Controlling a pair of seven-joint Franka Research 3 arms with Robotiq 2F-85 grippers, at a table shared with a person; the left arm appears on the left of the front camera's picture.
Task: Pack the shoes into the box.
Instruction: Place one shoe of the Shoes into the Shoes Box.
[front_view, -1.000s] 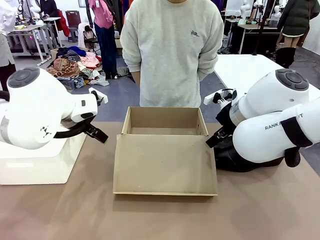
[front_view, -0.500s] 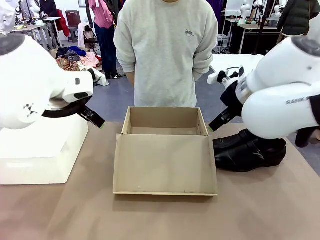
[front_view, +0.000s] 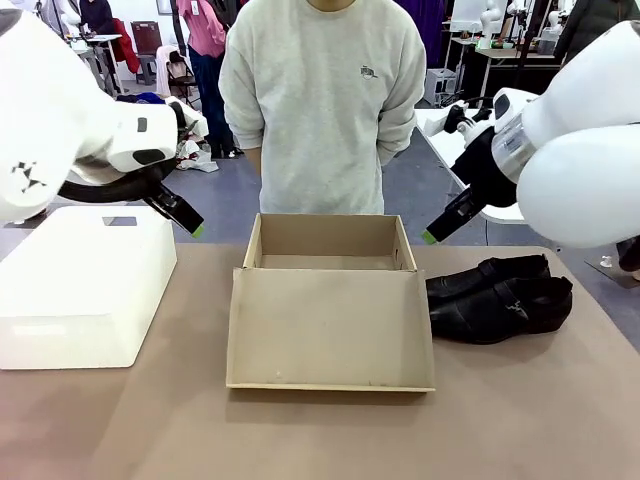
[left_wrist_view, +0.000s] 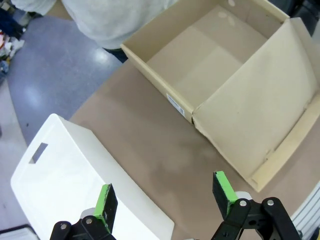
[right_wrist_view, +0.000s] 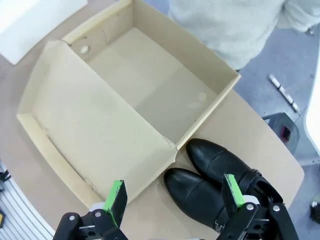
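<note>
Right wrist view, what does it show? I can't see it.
Two black shoes lie side by side next to an open, empty box. The open green-tipped fingers hang above them, and a person in a grey top stands behind the box.

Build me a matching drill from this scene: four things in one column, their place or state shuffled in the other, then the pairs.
1. shoes
2. box
3. white plastic bin
4. left gripper

A. fingers spread wide, in the air
B. empty, lid lying flat in front of it
C. on the table at the robot's left
D. side by side, just right of the cardboard

Pairs: 1-D, 2-B, 3-C, 4-A
</note>
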